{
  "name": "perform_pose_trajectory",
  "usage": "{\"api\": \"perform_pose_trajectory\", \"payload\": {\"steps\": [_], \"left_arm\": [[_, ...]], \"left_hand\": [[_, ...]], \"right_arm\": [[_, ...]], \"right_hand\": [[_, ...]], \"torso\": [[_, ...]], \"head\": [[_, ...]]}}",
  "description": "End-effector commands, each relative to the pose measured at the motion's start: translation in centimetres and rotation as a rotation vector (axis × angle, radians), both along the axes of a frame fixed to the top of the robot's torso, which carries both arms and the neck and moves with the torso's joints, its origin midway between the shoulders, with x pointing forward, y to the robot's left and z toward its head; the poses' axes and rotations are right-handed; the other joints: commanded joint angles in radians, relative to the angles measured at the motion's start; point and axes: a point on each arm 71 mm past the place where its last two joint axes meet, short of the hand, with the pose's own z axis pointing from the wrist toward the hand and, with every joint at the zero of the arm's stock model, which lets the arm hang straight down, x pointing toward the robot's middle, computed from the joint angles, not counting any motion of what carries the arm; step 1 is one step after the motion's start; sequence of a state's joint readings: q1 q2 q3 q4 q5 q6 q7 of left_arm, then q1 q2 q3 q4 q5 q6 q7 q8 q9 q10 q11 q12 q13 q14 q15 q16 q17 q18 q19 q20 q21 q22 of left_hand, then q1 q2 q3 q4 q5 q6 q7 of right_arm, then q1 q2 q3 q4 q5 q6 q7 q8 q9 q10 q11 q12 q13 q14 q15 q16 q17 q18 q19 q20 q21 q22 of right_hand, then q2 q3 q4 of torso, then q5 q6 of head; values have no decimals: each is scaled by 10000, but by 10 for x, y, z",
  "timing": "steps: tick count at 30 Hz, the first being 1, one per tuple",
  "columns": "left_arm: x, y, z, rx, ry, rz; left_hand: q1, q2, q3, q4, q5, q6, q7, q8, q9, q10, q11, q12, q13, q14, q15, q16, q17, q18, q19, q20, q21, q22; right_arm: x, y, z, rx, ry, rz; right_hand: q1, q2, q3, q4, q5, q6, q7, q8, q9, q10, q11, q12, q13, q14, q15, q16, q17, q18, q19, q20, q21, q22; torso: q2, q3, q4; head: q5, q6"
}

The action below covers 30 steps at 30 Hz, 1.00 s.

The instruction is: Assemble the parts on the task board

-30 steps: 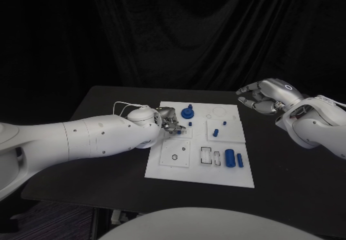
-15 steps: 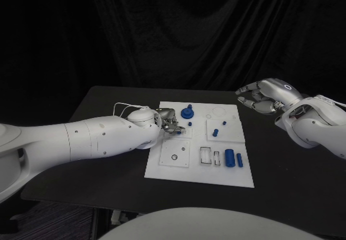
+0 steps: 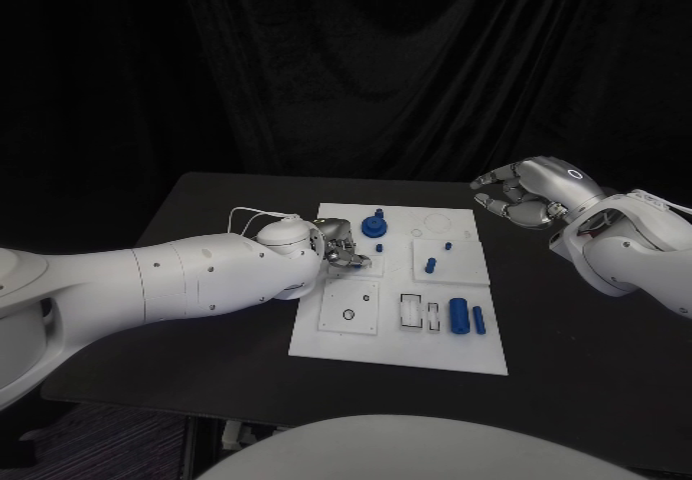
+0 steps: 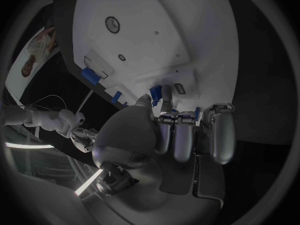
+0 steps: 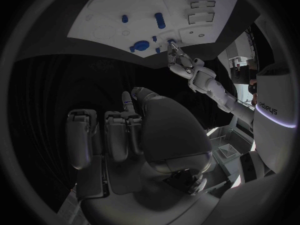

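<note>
Task board (image 3: 454, 352): left hand (image 3: 340, 247) working at its far-left corner.
Your left hand's grip can't be told; right hand (image 3: 528, 193) curled, empty. Lower it slowly, straight.

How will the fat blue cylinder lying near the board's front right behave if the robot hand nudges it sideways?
The fat blue cylinder lies on its side on the task board, so it would probably roll. It looks rigid and likely light. Its smooth surface may slip in a loose pinch.
</note>
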State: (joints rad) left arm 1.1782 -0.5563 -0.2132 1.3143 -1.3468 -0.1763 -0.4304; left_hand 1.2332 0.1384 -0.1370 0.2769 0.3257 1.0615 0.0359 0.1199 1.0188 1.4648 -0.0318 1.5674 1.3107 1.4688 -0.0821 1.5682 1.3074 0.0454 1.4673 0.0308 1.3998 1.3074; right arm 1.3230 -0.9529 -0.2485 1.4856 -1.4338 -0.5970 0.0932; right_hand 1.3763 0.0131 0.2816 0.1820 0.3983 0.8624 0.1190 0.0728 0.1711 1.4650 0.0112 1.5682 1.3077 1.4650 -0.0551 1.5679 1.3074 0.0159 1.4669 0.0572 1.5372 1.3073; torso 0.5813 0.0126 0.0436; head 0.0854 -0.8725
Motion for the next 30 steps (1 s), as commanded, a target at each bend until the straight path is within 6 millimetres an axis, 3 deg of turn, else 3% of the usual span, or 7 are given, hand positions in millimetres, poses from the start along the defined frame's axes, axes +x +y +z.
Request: {"api": "perform_pose_trajectory", "payload": {"steps": [1, 8, 12, 19, 26, 30], "left_arm": [[-1, -3, -1, -65, 41, -272], [-2, -5, -1, -78, 74, -351], [-2, -5, -2, -62, 105, -371], [-2, -5, -3, -37, 134, -365], [-2, -4, -3, -45, 125, -352], [-2, -4, -2, -94, 82, -367]], "left_hand": [[115, -5, 82, -1, 105, 83, 17, -53, -23, 1060, 8, 34, 2601, 1020, 36, 26, 2634, -30, 168, 39, -40, 2074], [186, -72, 160, -20, 247, 105, 8, -57, -43, 1060, 1, 34, 2601, 1020, 28, 26, 2634, -29, 164, 33, -48, 2072], [283, -133, 306, -31, 495, 155, -22, -31, -41, 1060, -21, 34, 2601, 1020, 13, 26, 2634, -28, 163, 19, -54, 2071], [436, -181, 493, -92, 522, 170, -49, -9, -25, 1060, -46, 34, 2601, 1020, -7, 26, 2634, -28, 165, 4, -51, 2073], [829, -379, 1126, -280, 710, 150, -103, 42, 44, 1060, -94, 34, 2601, 1020, -54, 26, 2634, -24, 155, -44, -72, 2068], [1046, -684, 2010, -401, 932, 87, -97, 54, 82, 1060, -105, 34, 2601, 1020, -60, 26, 2634, -22, 149, -75, -82, 2066]], "right_arm": [[0, 0, 0, 23, -22, -59], [0, 0, -1, 8, 1, -68], [0, 0, -1, 0, 17, -65], [0, 0, -1, -2, 25, -62], [0, 0, -1, -9, 40, -76], [0, 0, -1, -10, 44, -70]], "right_hand": [[-15, -78, 53, -16, 33, 82, -11, 14, -14, 1058, 70, 25, 2631, 1058, 86, 29, 2634, -52, 821, 57, -35, 2494], [-18, -81, 61, -23, 35, 91, -8, 15, -15, 1058, 74, 25, 2631, 1058, 90, 29, 2634, -49, 814, 60, -46, 2489], [-18, -81, 65, -26, 36, 94, -6, 16, -16, 1058, 75, 25, 2631, 1058, 91, 29, 2634, -47, 810, 61, -53, 2487], [-18, -81, 65, -26, 36, 94, -6, 16, -16, 1058, 75, 25, 2631, 1058, 91, 29, 2634, -47, 810, 61, -53, 2487], [-19, -79, 75, -33, 39, 103, -3, 17, -16, 1058, 78, 25, 2631, 1058, 94, 29, 2634, -42, 799, 63, -72, 2480], [-19, -79, 75, -33, 39, 103, -3, 17, -16, 1058, 78, 25, 2631, 1058, 94, 29, 2634, -42, 799, 63, -72, 2480]], "torso": [[-7, 4, -1], [-7, 6, -4], [-6, 6, -2], [-8, 1, 13], [-4, 5, 6], [-2, 3, 8]], "head": [[14, -1], [21, -1], [33, -1], [-5, -1], [-46, -1], [-43, -1]]}}
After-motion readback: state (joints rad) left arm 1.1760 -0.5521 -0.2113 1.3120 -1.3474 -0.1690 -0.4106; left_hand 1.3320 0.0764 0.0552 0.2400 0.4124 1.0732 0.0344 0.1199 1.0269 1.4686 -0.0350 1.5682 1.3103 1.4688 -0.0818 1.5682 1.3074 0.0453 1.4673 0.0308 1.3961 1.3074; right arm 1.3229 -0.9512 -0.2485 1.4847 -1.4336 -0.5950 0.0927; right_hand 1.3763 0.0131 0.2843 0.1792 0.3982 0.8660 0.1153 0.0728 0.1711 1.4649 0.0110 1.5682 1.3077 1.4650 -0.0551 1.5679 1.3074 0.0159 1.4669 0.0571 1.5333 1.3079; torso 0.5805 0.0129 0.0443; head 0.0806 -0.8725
